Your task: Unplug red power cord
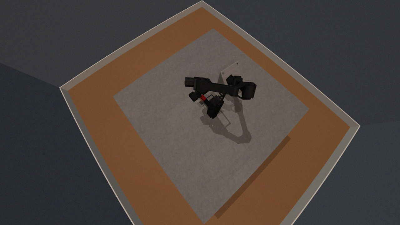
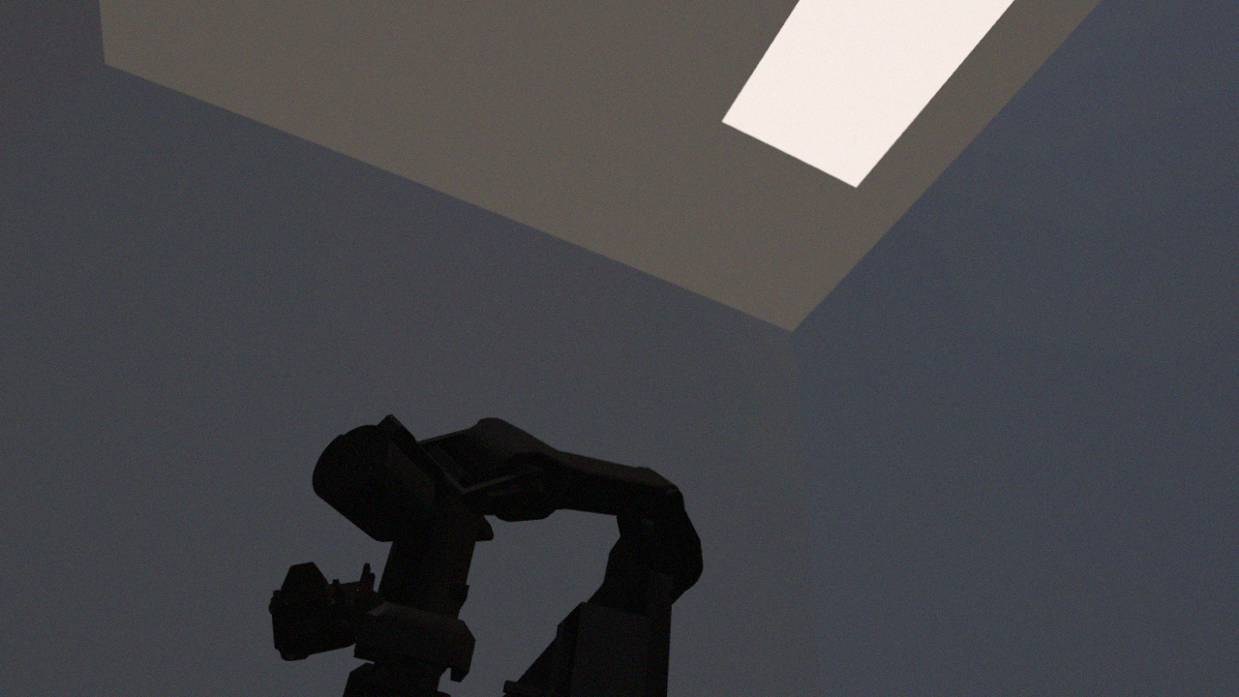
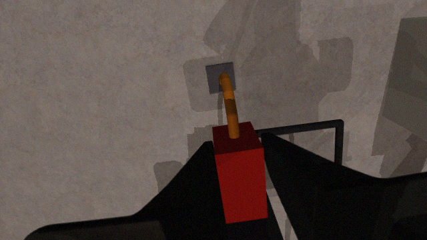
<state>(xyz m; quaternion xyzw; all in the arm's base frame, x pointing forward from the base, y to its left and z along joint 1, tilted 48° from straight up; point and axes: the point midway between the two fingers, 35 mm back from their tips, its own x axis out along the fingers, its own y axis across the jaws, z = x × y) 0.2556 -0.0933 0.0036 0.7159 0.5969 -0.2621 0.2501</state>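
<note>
The red plug (image 3: pixel 243 187) (image 1: pixel 203 97) is upright in the wrist view's lower middle, between the two black fingers. My gripper (image 3: pixel 237 145) is shut on it, one finger against each side. The orange cord (image 3: pixel 230 107) runs from the plug's far end to a small grey square (image 3: pixel 213 71) on the table. The power strip cannot be told apart from the dark shapes under the plug and fingers, and the plug's prong end is hidden. Whether the plug is in a socket cannot be told. The exterior view shows only the dark upper arm, with no plug.
A thin black bent bar (image 3: pixel 300 129) stands out to the right behind the right finger. A pale plate (image 1: pixel 230 67) lies by the arm's base. The grey table top (image 1: pixel 167 134) bears the arm's shadow, with an orange floor (image 1: pixel 97 134) around it.
</note>
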